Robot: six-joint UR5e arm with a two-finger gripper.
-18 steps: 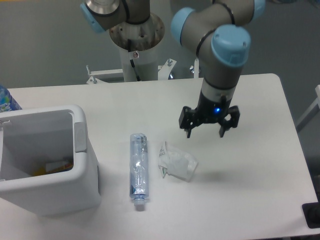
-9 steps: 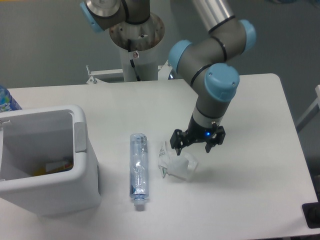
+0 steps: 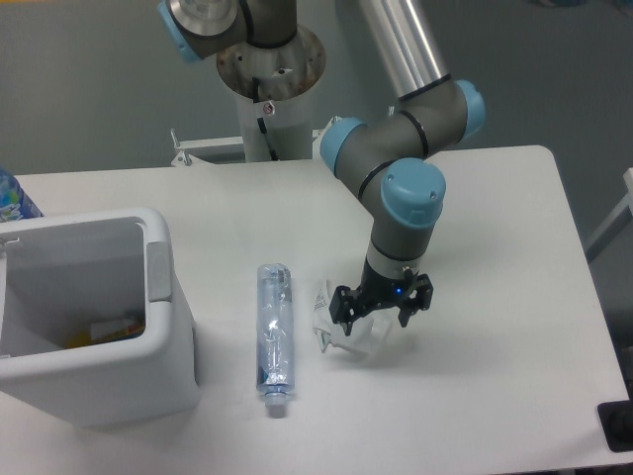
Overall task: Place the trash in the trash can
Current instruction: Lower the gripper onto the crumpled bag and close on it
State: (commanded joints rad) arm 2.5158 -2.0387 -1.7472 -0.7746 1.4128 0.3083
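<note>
A UR5e arm reaches down over a white table [image 3: 475, 208], its end effector [image 3: 374, 319] poised directly above a crumpled whitish plastic wrapper [image 3: 346, 325] near the middle of the surface. The two black fingers [image 3: 344, 303] are spread wide, one on either side of the wrapper's upper right part, with nothing pinched between them; whether the tips touch the plastic cannot be told from this angle. A small blue light glows on the wrist just above the fingers.

Just left of the wrapper, apart from it, a long flattened clear plastic bottle [image 3: 275, 336] with a bluish tint lies flat on the table, its cap end pointing toward the near edge and its length running roughly parallel to the side of the trash can.

The trash can [image 3: 158, 381], a white rectangular bin with rounded corners and a thick rim, stands at the left of the table, near the bottle but not touching it. A grey tab [image 3: 157, 269] sits on the side facing the bottle. Inside, some yellow and orange items [image 3: 104, 331] lie at the bottom. Both pieces of trash are on the table, outside the bin.

Behind the table, the arm's round base [image 3: 270, 61] rises on a white pedestal. A blue-labelled object [image 3: 12, 200] is cut off by the left edge.
</note>
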